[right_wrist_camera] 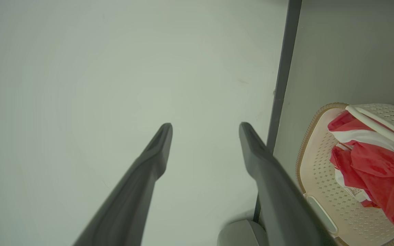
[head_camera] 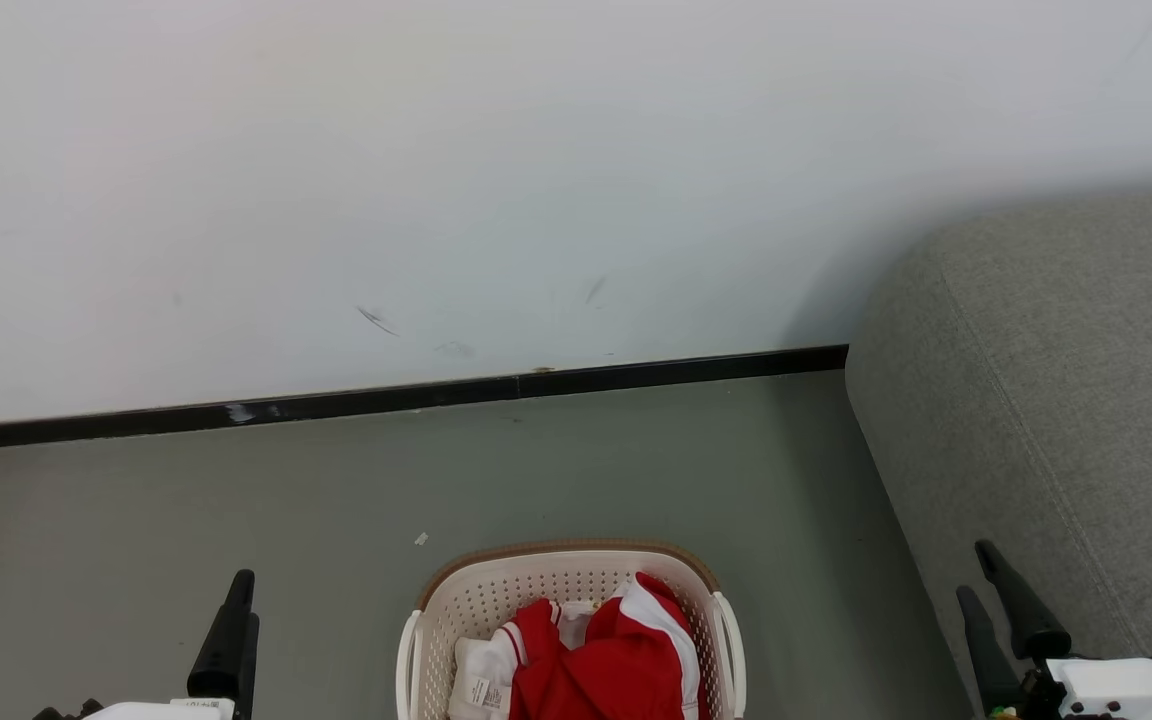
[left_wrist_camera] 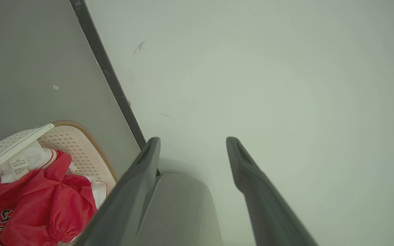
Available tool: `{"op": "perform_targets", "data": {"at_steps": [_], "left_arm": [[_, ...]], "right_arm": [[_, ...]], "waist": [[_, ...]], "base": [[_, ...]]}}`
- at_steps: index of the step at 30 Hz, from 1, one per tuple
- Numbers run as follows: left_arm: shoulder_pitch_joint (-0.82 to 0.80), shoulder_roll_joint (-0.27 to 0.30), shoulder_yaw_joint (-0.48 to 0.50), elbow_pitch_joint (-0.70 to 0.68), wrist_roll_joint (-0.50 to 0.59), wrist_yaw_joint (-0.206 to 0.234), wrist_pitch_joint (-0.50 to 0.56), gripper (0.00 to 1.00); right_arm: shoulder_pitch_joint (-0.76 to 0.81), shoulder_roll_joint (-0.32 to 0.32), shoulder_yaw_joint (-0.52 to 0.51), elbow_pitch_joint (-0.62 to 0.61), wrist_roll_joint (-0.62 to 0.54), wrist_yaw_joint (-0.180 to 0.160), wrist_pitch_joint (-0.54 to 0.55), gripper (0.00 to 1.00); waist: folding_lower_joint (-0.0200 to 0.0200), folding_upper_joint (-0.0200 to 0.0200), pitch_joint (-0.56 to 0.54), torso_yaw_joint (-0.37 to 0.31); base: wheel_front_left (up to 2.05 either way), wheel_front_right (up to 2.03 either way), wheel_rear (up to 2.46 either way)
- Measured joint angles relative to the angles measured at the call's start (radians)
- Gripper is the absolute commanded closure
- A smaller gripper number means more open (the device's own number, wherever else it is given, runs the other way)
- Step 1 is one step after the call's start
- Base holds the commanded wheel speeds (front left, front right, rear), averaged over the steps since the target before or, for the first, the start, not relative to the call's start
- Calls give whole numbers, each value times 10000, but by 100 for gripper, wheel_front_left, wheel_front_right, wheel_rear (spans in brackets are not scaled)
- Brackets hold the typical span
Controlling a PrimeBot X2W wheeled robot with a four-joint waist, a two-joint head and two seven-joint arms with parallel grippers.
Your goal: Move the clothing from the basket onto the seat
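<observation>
Clothing [head_camera: 616, 665] heaped in basket [head_camera: 476, 600]; left gripper [left_wrist_camera: 193, 141], right gripper [right_wrist_camera: 205, 126] gape empty.
Tangled garments may drop short of the seat [head_camera: 1056, 400] at right.

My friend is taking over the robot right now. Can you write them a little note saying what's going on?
The left tool is open and holds nothing; it points at the wall.
The right tool is open and holds nothing too.
The bright-red soft garments with white stripes lie piled in the cream-white perforated plastic basket with a brown rim, on the floor between the tools.
The large grey woven-fabric sofa is on the robot's right; no clothes lie on the part in view.
Done: nothing yet. Left: lift every garment onto the sofa.
</observation>
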Motion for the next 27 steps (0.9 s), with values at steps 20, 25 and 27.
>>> {"op": "perform_targets", "data": {"at_steps": [20,25,27], "left_arm": [[-84,142,-430,-675,2566,13,-748,0],[-86,150,-583,-876,3400,96,-926,0],[-86,159,-652,-972,3793,105,-974,0]], "right_arm": [[-18,-142,236,-523,-2637,0,-627,0],[-106,-140,267,-711,-3488,2,-784,0],[-105,-144,320,-755,-3894,2,-803,0]], "waist": [[77,0,-73,30],[123,0,-112,46],[139,0,-130,53]], "base": [[0,0,0],[0,0,0],[0,0,0]]}}
